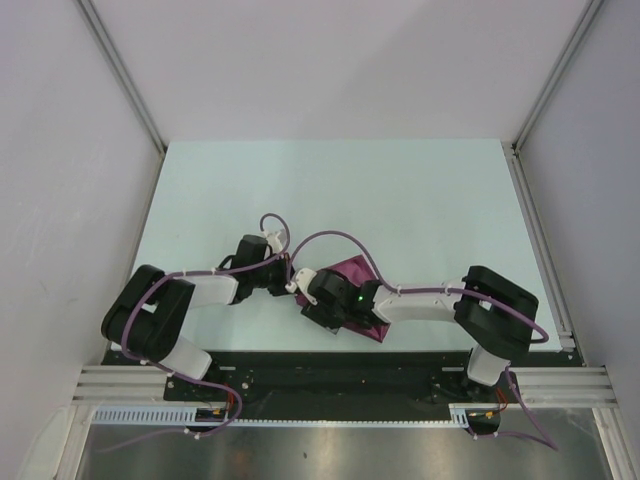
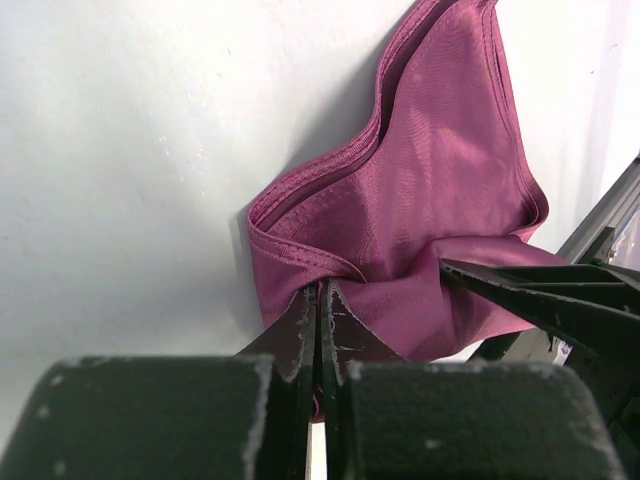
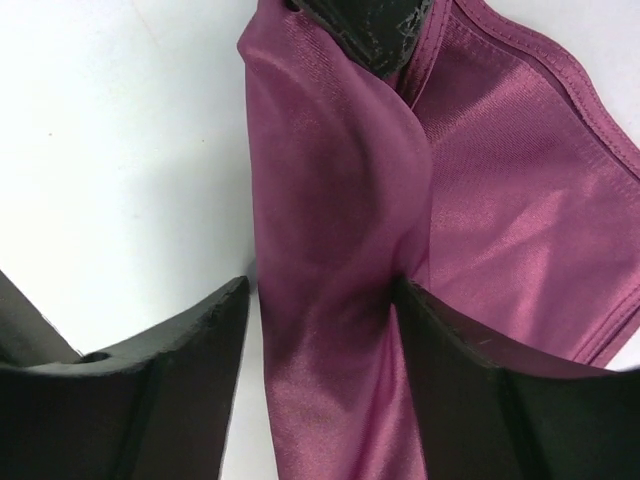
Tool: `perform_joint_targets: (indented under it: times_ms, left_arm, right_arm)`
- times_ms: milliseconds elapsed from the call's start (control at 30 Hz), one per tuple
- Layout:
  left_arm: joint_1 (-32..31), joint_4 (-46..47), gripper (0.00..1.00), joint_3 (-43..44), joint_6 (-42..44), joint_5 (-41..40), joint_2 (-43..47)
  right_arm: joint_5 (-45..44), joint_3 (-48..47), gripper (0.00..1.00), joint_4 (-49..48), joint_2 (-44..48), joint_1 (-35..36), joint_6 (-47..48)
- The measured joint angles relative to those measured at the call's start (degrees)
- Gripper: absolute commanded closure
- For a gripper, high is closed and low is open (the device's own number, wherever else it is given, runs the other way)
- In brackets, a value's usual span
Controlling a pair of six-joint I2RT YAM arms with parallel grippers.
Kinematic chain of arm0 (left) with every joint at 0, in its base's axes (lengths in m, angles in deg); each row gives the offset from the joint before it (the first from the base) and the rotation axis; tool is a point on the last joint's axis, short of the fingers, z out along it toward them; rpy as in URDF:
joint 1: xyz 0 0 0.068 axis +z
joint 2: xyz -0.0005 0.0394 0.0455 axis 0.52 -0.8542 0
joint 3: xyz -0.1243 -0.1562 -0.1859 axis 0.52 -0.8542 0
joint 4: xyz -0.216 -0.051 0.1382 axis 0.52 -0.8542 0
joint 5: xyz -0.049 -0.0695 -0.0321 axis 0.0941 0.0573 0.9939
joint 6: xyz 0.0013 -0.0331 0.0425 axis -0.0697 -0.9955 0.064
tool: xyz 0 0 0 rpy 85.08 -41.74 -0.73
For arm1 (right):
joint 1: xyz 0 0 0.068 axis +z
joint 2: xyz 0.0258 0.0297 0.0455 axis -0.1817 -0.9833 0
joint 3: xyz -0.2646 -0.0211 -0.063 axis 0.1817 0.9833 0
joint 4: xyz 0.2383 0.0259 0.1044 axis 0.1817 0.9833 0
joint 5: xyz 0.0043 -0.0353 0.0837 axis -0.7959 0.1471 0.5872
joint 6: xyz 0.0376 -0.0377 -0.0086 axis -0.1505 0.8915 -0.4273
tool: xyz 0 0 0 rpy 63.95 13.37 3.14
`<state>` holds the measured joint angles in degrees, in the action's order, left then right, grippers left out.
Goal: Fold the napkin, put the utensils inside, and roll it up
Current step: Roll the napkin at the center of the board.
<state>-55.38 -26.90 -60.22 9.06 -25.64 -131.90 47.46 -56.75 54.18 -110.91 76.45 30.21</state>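
The plum napkin (image 1: 353, 270) lies bunched and folded on the pale table near its front edge, between both grippers. My left gripper (image 1: 297, 284) is shut on a hemmed fold at the napkin's edge, as the left wrist view shows (image 2: 320, 292), and the cloth (image 2: 430, 190) spreads away from it. My right gripper (image 1: 322, 297) is open, and in the right wrist view (image 3: 325, 300) a raised ridge of the napkin (image 3: 330, 200) stands between its fingers, touching the right one. The left gripper's fingers (image 3: 372, 30) show at the top of that view. The orange spoon is not in view.
The pale table (image 1: 400, 200) is walled on three sides by white panels with aluminium posts (image 1: 120, 75). A black strip and metal rail (image 1: 340, 365) run along the front edge by the arm bases. Purple cables (image 1: 340, 238) loop over both arms.
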Motion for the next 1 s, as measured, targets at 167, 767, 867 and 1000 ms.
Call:
perform_joint_targets:
  times_ms: [167, 767, 867, 1000]
  left_arm:
    - [-0.04, -0.79, 0.88, 0.46, 0.44, -0.04, 0.0]
    - [-0.13, -4.98, 0.39, -4.61, 1.97, -13.18, 19.02]
    - [-0.15, -2.14, 0.39, -7.56, 1.99, -11.21, 20.15]
    - [-0.66, 1.62, 0.39, -8.72, 1.99, -7.43, 19.1]
  right_arm:
    - [3.15, -0.37, 0.6, 0.02, -0.63, -2.12, -0.28]
    - [27.96, -2.78, 0.76, 5.09, -2.27, -12.48, -5.6]
    - [33.99, -3.37, 0.76, 5.29, -3.65, -15.41, -6.45]
    - [41.05, -4.46, 0.76, 5.86, -5.97, -18.58, -6.88]
